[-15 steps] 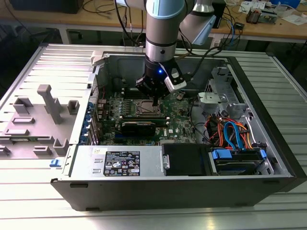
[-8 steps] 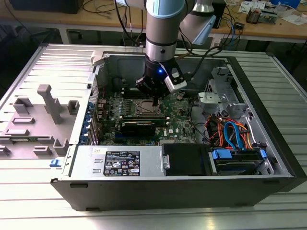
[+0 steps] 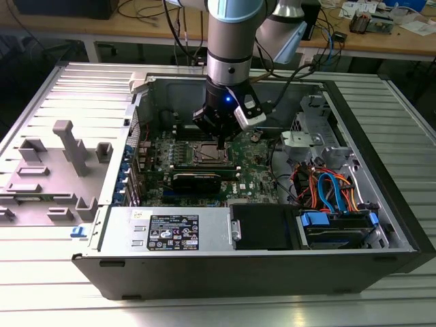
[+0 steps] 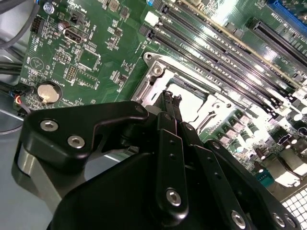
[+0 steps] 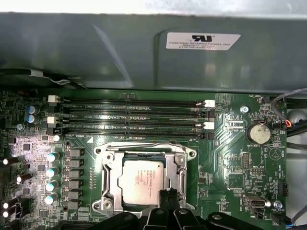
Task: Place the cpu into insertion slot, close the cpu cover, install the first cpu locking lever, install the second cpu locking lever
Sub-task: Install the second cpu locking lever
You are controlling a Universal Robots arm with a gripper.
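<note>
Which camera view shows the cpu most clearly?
The first wrist view: the cpu lies face-on in its socket, nearly whole. In the second wrist view the gripper hides most of the cpu. In the exterior view the cpu looks tiny.

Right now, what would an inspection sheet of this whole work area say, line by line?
Surface: ribbed metal bench carrying an open computer case.
Job's things: cpu lies in the insertion slot; cpu cover is down around it.
Clutter: grey plastic fixture blocks on the exterior view's left.
Gripper: gripper has its fingertips together at the cpu's edge, holding nothing.
Cables: orange and blue cables bundled by the drive bay; more wiring behind the arm.
Surroundings: wooden desks with loose gear behind the case.
</note>
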